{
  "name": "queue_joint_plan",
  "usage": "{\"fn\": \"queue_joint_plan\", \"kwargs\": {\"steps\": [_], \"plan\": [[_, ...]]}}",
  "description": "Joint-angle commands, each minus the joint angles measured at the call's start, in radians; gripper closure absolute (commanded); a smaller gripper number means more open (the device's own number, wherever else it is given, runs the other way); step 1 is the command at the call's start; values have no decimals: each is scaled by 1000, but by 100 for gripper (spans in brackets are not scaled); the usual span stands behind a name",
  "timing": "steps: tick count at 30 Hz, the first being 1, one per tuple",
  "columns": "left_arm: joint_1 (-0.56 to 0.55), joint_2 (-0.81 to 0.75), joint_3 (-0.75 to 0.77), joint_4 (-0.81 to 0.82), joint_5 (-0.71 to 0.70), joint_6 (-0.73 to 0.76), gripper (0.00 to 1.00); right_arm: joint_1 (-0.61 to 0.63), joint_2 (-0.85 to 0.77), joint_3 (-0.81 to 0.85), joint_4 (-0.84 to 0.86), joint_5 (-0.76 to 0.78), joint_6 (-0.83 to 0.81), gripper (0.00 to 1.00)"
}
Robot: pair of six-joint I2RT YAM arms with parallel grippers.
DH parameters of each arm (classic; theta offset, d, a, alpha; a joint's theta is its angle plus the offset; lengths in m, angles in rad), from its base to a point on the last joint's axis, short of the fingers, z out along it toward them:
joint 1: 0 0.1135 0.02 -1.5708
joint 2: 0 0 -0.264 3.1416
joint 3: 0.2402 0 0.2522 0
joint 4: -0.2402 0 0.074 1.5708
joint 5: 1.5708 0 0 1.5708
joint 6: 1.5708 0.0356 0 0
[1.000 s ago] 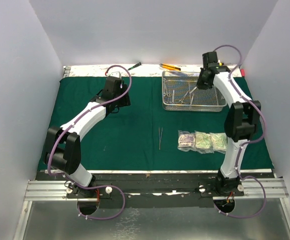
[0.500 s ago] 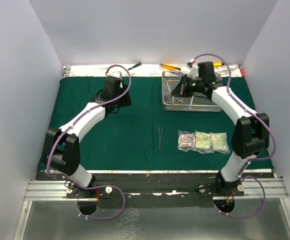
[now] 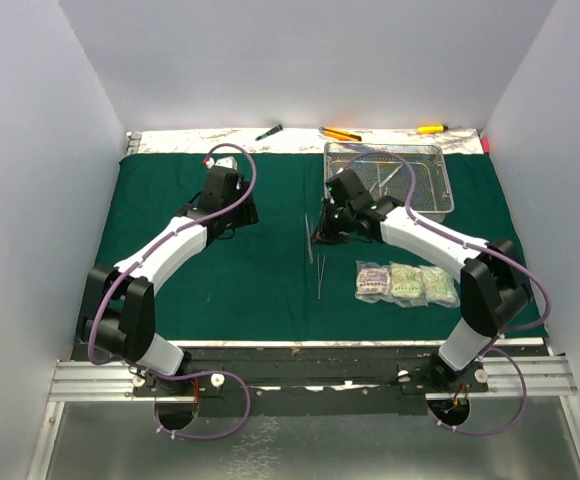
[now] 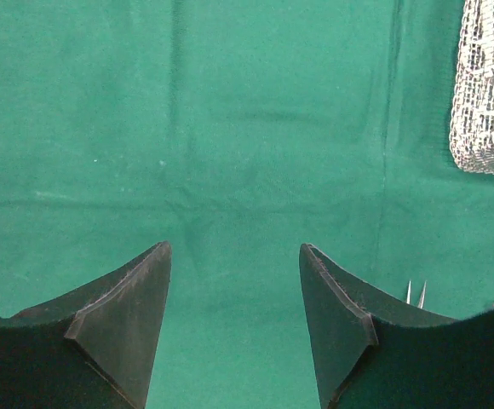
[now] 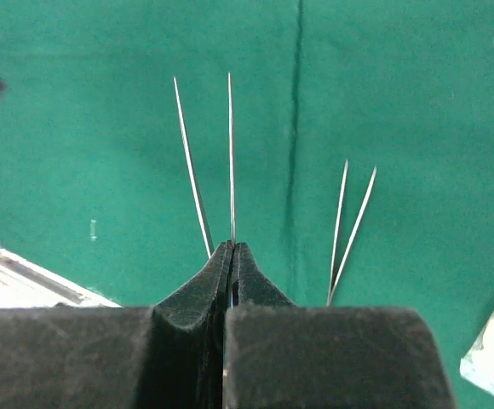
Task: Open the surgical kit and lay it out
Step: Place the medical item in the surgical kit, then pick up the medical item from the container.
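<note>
Right end effector [image 3: 321, 234] has been swung off the wire-mesh tray [image 3: 390, 200] since the earlier frames and is now placed over the middle of the green cloth [image 3: 150, 190], low and left of the tray. It is clenched on a pair of tweezers [image 5: 231, 153]; in the right wrist view both prongs are seen fanning out ahead of the closed fingers. A second pair of tweezers [image 5: 338, 226] is laid flat on the cloth just right of the held pair, apart from it. Three clear packets [image 3: 407, 283] are lined up on the cloth, nearer the arm bases than this end effector and to its right.

Left end effector [image 4: 234, 247] is released, jaws spread over bare cloth, with nothing between them. The tray corner is seen ahead of it and to its right.

Cloth is spread flat over the worktop [image 3: 190, 140].
</note>
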Motion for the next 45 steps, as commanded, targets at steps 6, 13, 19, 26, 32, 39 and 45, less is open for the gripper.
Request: {"fn": "queue_joint_plan", "kwargs": {"steps": [6,13,19,26,32,39,45], "plan": [[5,-133,-109,27,-51,-44,37,104,93,-44,-85,223,109,99],[5,-194,-169,27,-34,-69,37,152,142,-38,-46,242,100,99],[3,-224,-196,27,-34,-79,37,178,169,-46,-40,233,121,99],[4,-245,-214,25,-43,-87,37,194,214,-56,-54,251,163,99],[4,-264,-229,25,-56,-92,37,199,210,-12,-106,268,140,69],[4,-280,-222,24,-60,-91,37,197,87,113,-233,418,96,57],[4,-271,-194,24,-48,-88,37,133,32,230,-306,552,-4,58]]}}
